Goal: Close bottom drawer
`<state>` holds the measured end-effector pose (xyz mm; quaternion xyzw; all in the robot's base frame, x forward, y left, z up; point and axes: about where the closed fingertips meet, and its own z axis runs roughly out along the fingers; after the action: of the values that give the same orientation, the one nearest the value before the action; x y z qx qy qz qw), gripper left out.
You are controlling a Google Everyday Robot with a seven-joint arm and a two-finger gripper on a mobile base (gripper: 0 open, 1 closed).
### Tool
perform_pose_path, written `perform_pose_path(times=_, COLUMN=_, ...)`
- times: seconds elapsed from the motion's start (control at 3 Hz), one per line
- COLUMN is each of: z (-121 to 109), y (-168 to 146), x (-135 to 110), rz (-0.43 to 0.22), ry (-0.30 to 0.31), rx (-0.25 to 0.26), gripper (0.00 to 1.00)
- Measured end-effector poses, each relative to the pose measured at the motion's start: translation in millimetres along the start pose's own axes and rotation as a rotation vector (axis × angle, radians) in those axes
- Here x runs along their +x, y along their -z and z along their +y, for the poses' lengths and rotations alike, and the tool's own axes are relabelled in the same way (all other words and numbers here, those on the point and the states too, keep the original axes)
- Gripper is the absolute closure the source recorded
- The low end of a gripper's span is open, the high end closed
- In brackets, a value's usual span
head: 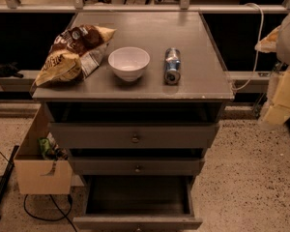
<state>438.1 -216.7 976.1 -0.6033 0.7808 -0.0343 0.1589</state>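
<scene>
Camera view: the bottom drawer (137,204) stands pulled well out of the cabinet, its dark box interior exposed and its flat front panel lying at the lower edge of the frame, so closing has not begun. It sits far below and to the left of the gripper (284,98), which appears as a pale, blurred form at the right edge, well apart from the cabinet and touching nothing; whether it is wide or narrow cannot be told. Above the bottom drawer, and also left of the gripper, are the narrow middle drawer (136,167) and the taller top drawer (134,137), both projecting slightly. The table (193,88) carries a can (172,65) lying on its side nearest the gripper, then a white bowl (129,63), then a chip bag (72,52) farthest left. A cardboard box (41,170) stands on the floor beside the cabinet's left side. Probable hazards: a push landing off-centre could skew the drawer in its runners and jam it. The descending arm could catch the projecting upper fronts. A hard shove could jolt the table and set the can rolling.
</scene>
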Motion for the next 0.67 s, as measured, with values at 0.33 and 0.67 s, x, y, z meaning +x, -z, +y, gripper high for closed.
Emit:
perform_pose_path(times=0.33, z=0, y=0, x=0, rz=0.000, ry=0.000, rx=0.000, gripper=0.00)
perform_pose_path(times=0.67, z=11, y=-5, x=3, rz=-0.077, ry=-0.027, rx=-0.008, gripper=0.00)
